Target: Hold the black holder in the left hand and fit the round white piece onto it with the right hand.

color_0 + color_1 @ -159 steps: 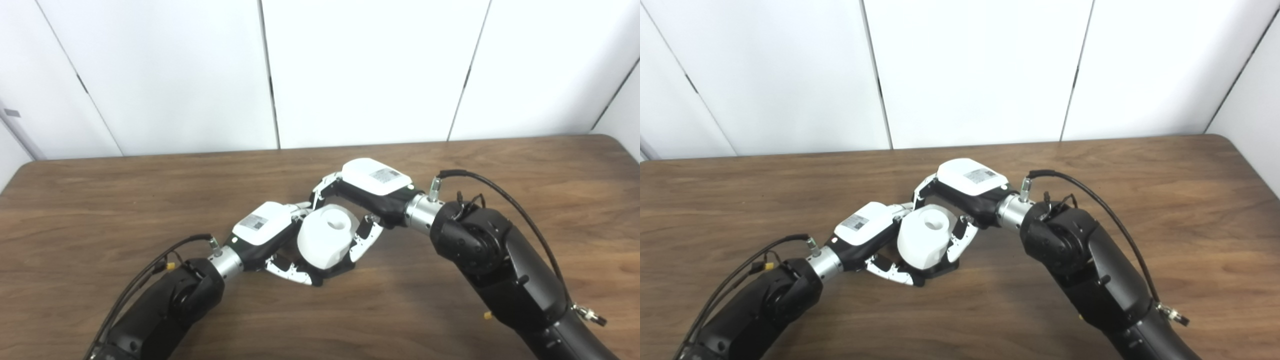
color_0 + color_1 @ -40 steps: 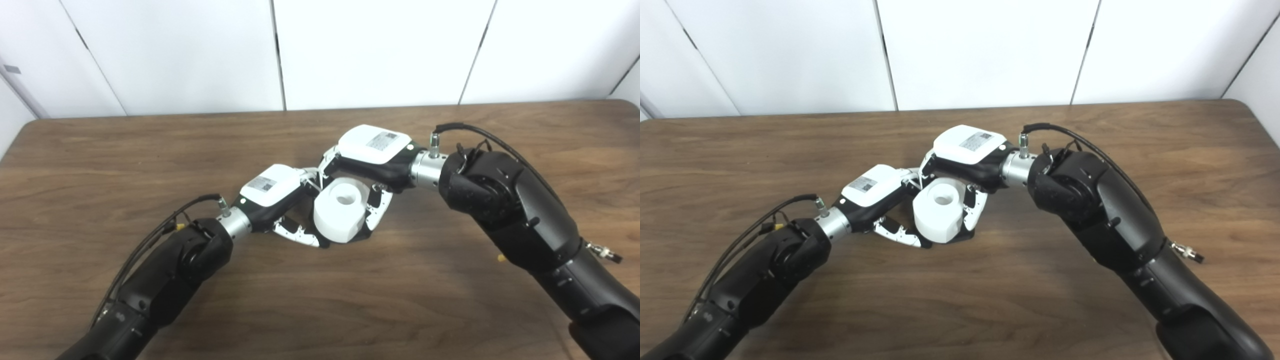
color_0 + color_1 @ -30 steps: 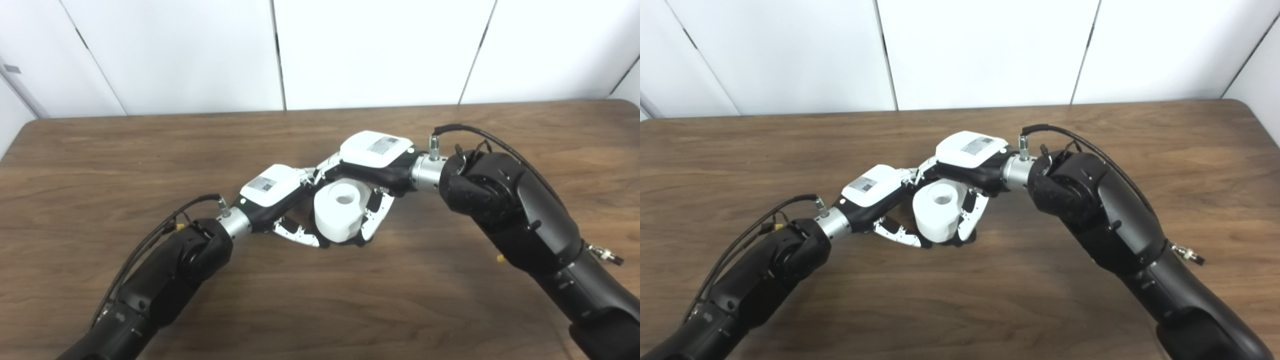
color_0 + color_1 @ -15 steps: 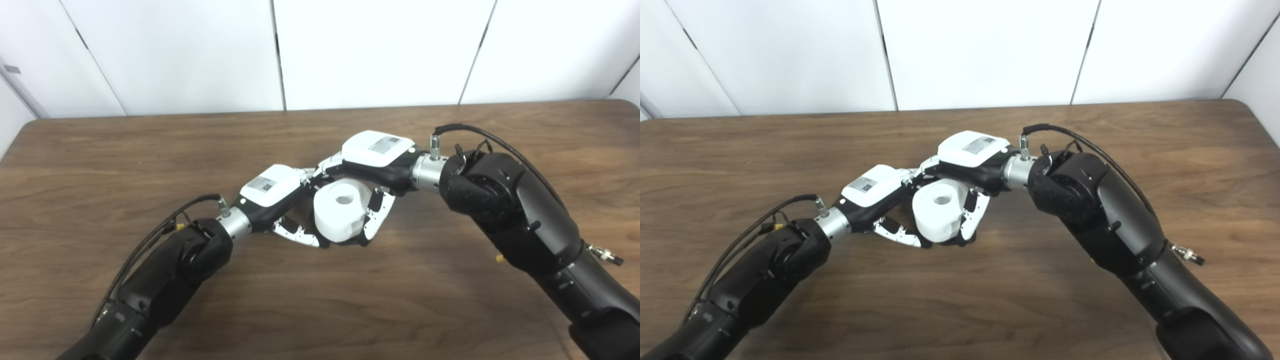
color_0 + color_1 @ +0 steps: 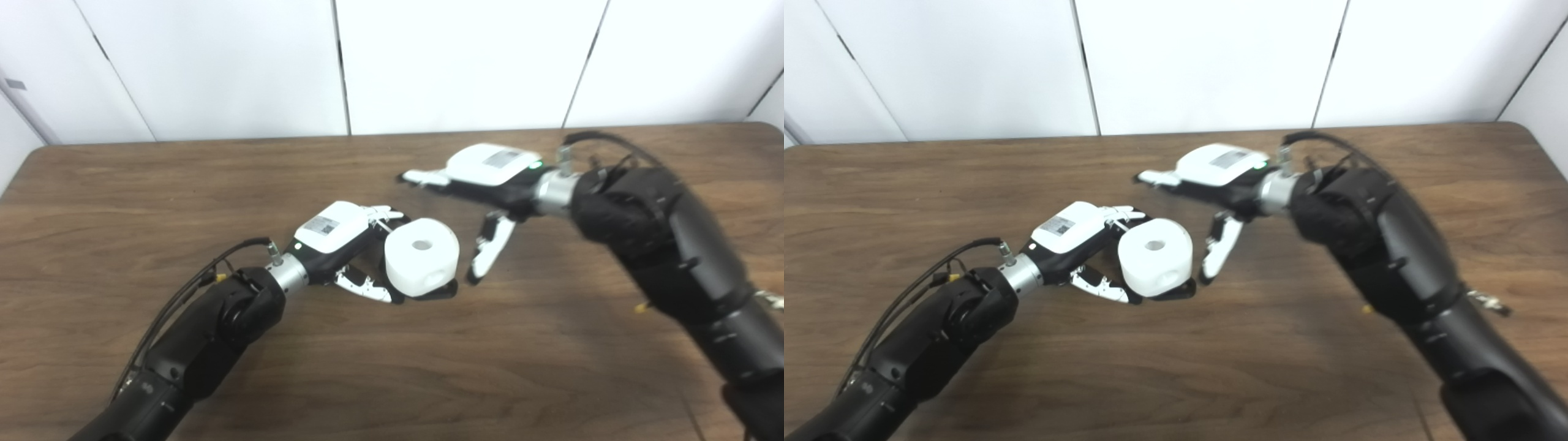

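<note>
Right hand (image 5: 490,184): released from the round white piece (image 5: 421,256), fingers now spread, withdrawn toward the frame's upper right. Piece's right flank now uncovered.

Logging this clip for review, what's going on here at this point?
The round white piece sits on the black holder, which the left hand grips low over the wooden table. The right hand is open and apart from the piece, off to its right, touching nothing. From the pictures, the fitting looks done.
</note>
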Robot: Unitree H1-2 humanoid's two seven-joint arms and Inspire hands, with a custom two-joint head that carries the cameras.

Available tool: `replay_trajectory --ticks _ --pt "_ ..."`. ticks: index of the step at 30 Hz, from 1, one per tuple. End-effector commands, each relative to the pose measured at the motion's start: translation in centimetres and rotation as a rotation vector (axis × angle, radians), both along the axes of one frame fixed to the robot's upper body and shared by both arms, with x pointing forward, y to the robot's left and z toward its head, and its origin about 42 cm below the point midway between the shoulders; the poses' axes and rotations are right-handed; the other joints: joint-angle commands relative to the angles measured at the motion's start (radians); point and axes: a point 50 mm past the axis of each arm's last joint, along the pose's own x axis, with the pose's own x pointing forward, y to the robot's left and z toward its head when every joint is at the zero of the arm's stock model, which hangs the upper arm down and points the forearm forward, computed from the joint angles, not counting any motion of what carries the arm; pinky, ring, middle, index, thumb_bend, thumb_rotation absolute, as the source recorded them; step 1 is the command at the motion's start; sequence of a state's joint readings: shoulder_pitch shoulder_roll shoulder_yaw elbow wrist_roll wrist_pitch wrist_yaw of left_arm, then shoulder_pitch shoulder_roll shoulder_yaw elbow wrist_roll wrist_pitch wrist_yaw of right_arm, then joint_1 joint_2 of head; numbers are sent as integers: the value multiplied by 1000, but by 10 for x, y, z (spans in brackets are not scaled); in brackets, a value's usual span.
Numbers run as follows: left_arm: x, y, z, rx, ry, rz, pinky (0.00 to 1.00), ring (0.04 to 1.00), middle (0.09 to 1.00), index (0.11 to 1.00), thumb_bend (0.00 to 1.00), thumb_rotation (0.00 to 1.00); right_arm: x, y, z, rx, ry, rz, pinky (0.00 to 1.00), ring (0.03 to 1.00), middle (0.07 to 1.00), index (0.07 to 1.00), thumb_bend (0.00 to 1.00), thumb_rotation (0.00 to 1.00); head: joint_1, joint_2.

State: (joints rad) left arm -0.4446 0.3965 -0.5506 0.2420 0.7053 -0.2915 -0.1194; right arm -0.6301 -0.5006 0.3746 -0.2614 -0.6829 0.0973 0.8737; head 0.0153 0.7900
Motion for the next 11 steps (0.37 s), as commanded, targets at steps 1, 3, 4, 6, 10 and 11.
replay_trajectory --ticks 1,3,4,6,10,11 --pt "-7 4 -21 108 67 -23 839 906 873 481 524 73 -1 -10 30 14 -73 -1 739 893 949 1000 1000 313 0 2" --pt "-6 5 -21 109 68 -23 838 907 873 481 524 72 -2 -19 32 4 -65 -21 744 894 951 1000 1000 290 -2 1" --pt "-6 5 -21 109 67 -23 838 907 874 481 524 72 -4 -24 34 -7 -57 -32 746 895 952 1000 1000 287 -1 1" --pt "-6 5 -21 107 66 -24 831 902 870 481 524 72 -6 -31 38 -21 -46 -45 717 891 950 1000 1000 298 -1 1" --pt "-5 5 -21 96 68 -22 825 899 868 481 524 72 -11 -47 44 -12 -29 -66 695 876 929 1000 1000 283 -4 1" --pt "-5 5 -21 99 68 -21 826 901 869 481 524 72 -12 -50 45 3 -34 -74 689 868 918 1000 995 265 -5 -1"
